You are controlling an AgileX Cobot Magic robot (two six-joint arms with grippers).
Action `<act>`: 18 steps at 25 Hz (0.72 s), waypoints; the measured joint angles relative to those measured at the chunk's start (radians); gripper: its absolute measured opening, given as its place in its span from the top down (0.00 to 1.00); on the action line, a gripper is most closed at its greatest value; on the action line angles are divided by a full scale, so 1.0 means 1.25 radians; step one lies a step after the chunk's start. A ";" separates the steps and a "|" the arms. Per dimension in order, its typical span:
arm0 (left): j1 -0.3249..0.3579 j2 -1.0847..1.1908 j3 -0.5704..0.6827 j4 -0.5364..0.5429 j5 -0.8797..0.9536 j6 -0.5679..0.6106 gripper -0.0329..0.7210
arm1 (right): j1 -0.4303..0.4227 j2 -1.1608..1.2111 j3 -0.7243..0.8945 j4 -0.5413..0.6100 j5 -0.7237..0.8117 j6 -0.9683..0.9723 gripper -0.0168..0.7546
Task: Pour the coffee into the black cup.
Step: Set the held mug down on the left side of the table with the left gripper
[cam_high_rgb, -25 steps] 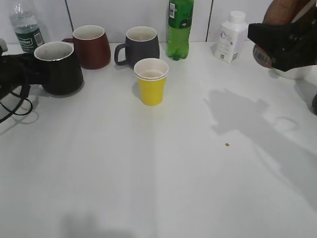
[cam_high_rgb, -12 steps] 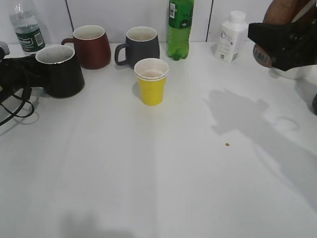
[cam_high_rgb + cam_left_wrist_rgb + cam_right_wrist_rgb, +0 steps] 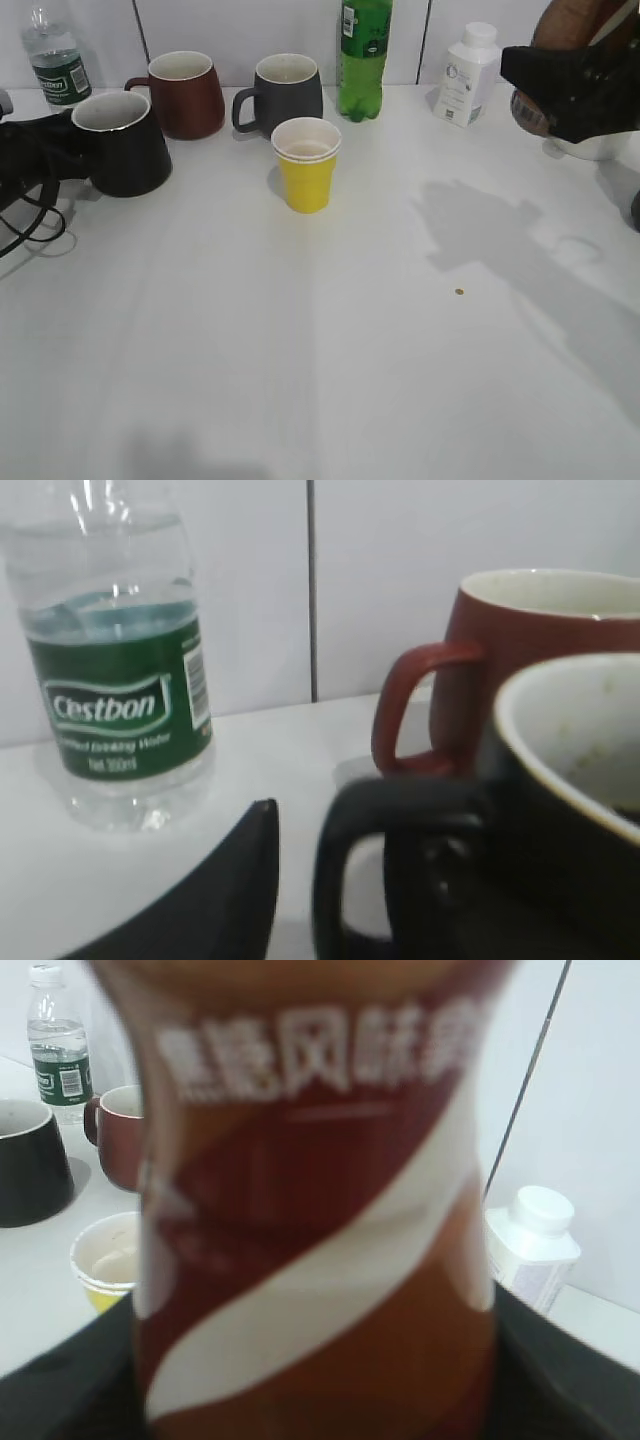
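Black cup (image 3: 122,141) standing at the worktop's (image 3: 330,350) left edge, coffee bottle (image 3: 310,1190) held aloft at right.

Left claw (image 3: 300,880) sits around the handle; it is opening. Right claw (image 3: 575,92) is clamped on the bottle. Draw the left claw back from the cup, then set the bottle down and let go, clear of the yellow cup (image 3: 306,163).

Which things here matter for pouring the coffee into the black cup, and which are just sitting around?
For the job: black cup, coffee bottle, left gripper, right gripper.

Lying about: red mug, grey mug, yellow cup, green bottle, water bottle, white bottle.
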 joint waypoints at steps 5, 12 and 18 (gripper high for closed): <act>0.000 -0.020 0.042 -0.001 -0.006 0.000 0.56 | 0.000 0.000 0.000 0.000 -0.002 0.000 0.30; 0.003 -0.102 0.125 -0.036 0.001 0.000 0.56 | 0.000 0.006 0.000 0.036 -0.007 0.001 0.30; 0.005 -0.214 0.230 -0.042 0.008 -0.001 0.56 | 0.000 0.078 -0.001 0.117 -0.051 -0.015 0.30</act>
